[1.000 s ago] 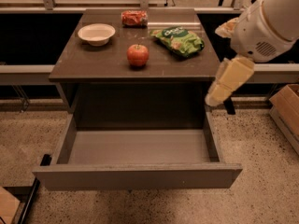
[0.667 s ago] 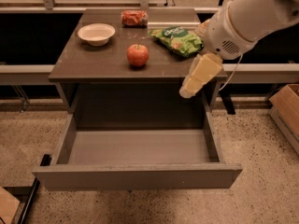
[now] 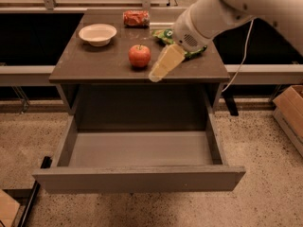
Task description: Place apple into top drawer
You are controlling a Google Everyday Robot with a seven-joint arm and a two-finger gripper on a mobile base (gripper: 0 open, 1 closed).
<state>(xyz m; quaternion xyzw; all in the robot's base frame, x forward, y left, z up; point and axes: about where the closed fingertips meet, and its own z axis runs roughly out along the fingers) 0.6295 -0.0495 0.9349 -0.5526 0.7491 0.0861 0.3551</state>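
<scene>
Things on the grey table (image 3: 94, 63) are counted: one apple (image 3: 139, 56), one white bowl (image 3: 85, 32), one red can (image 3: 136, 18) and one green bag (image 3: 163, 34). The gripper (image 3: 155, 76) has been moved left since before and is now held just beside the apple, near the table's front edge. Whether it is open or closed cannot be told. One top drawer (image 3: 137, 178) is pulled open below, and only its bare floor is seen inside.

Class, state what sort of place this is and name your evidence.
Probably a robot test lab: the end effector hangs beside the small red apple on a grey table whose wide grey top drawer stands open.
</scene>
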